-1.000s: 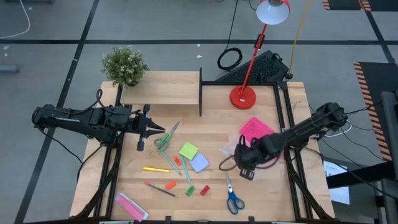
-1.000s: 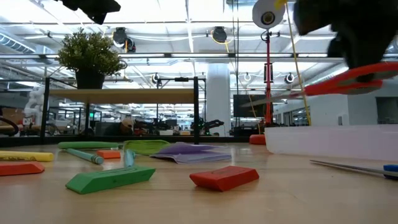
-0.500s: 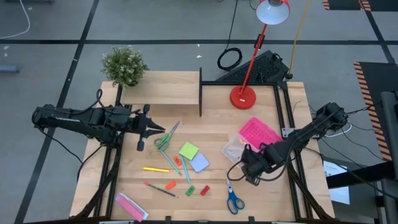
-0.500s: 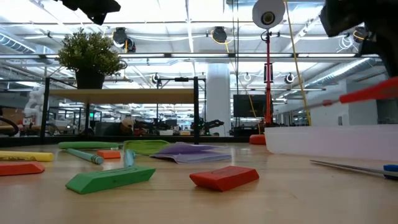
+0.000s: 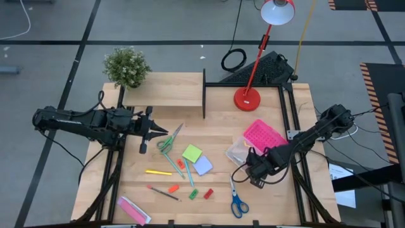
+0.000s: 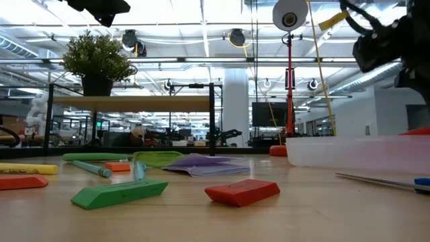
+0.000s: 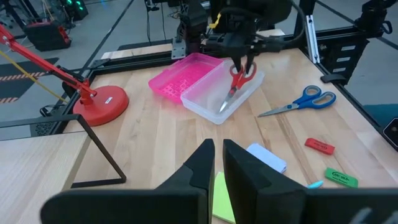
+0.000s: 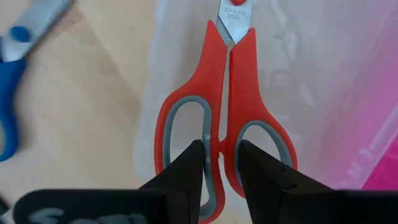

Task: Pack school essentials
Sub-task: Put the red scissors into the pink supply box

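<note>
Lowered since earlier: right gripper (image 8: 219,163), fingers clamped on red-handled steel scissors (image 8: 227,109), over clear plastic box (image 7: 225,94); left gripper (image 7: 214,163) nearly closed, empty.

Bright, even overhead light; soft shadows, nearest foreground slightly blurred.

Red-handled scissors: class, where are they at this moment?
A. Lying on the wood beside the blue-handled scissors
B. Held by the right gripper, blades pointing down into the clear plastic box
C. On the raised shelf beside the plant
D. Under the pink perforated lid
B: the right gripper pinches the red-handled scissors at the handles, blades down inside the clear plastic box.
</note>
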`<state>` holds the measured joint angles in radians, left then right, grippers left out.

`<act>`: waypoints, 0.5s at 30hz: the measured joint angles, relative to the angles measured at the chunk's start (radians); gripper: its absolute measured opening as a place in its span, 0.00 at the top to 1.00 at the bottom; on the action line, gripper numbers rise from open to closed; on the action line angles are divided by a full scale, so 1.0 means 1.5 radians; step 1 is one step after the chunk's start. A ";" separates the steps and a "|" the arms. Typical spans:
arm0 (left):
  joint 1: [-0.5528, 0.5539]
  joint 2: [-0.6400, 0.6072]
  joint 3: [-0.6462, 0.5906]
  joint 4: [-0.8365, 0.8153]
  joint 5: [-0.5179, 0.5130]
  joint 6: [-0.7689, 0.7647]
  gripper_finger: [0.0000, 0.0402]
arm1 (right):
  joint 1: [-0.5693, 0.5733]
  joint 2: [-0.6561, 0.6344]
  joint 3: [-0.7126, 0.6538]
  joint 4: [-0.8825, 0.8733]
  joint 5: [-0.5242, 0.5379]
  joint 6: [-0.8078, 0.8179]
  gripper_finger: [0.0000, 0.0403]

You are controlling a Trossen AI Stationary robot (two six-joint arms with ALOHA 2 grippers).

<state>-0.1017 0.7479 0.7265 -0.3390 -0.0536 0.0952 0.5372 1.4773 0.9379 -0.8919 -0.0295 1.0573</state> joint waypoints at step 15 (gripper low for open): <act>0.000 0.000 0.000 0.000 0.000 0.000 0.91 | -0.005 0.000 -0.052 0.106 0.004 0.015 0.77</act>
<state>-0.1017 0.7483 0.7265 -0.3389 -0.0536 0.0953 0.5297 1.4773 0.8593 -0.7337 -0.0238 1.0804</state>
